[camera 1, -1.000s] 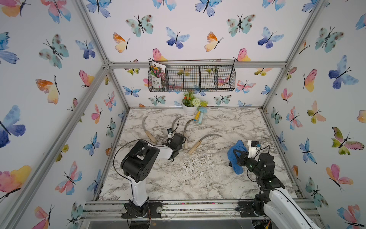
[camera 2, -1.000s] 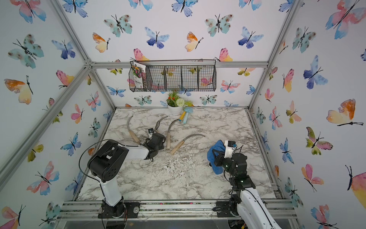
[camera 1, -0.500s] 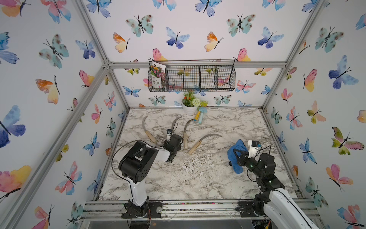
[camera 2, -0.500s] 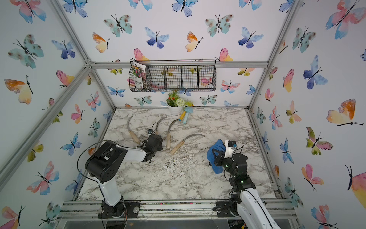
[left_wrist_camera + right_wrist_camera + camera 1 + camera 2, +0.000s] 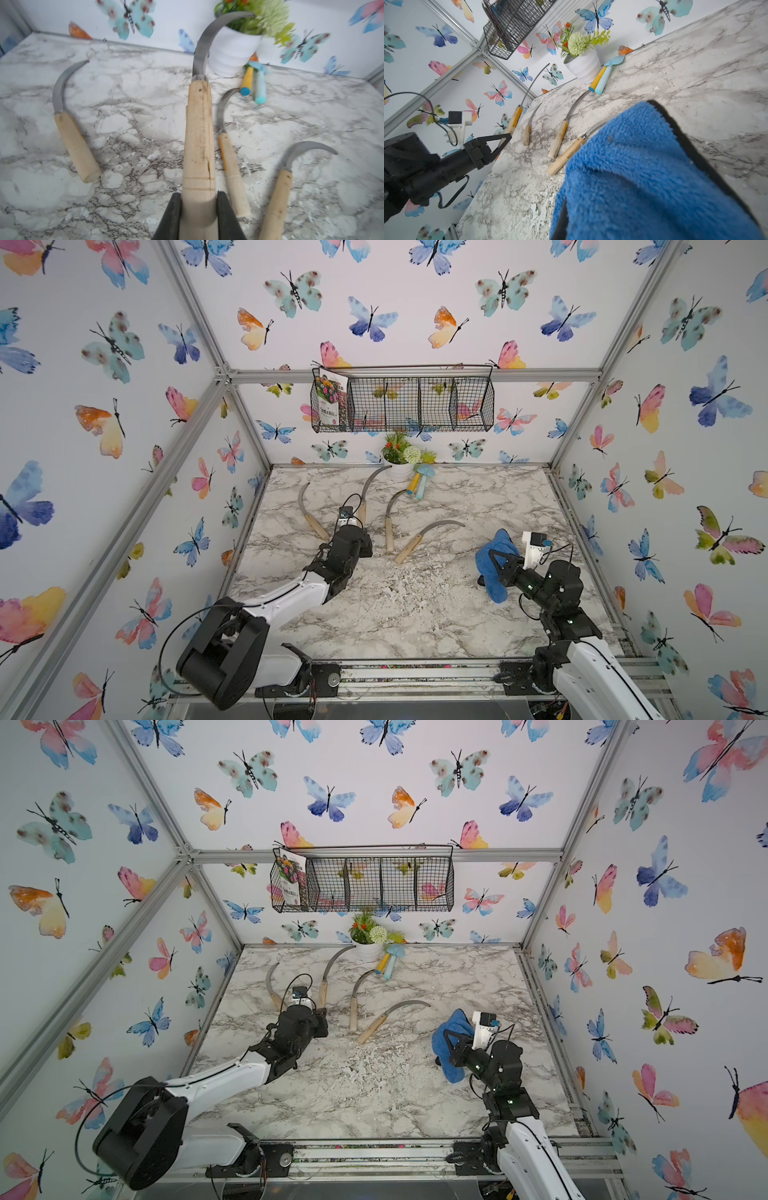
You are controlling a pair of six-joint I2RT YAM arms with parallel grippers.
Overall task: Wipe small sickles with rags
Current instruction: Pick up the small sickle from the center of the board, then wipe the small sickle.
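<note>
Now clamping the left claw point(image 5: 198, 199) on the near end of a sickle point(image 5: 198, 135) handle, black fingers point(image 5: 172, 216) pressing both sides of the wood. Pointing its grey blade toward the far wall, tip crossing in front of the white flower pot point(image 5: 232, 54); appearing raised off the marble table point(image 5: 415, 622) in the right wrist view.

Noting three more lying flat: left sickle point(image 5: 309, 510) beside the held one, third sickle point(image 5: 388, 522) just to its right, right sickle point(image 5: 424, 537) further right and nearer, blade curling right.

Pinching the blue rag point(image 5: 496, 593) in the right claw point(image 5: 496, 559), clenched, at the right side of the table, to the right of the right sickle and not touching it in both top views. Draping cloth down from the claw; lower end near or on the table, cannot tell which.

Seeing white flecks point(image 5: 395, 576) scattered over the near middle of the table. Spotting yellow and light-blue toy tools point(image 5: 419, 485) just beside the pot, and a wire basket point(image 5: 403, 404) hanging on the far wall.
</note>
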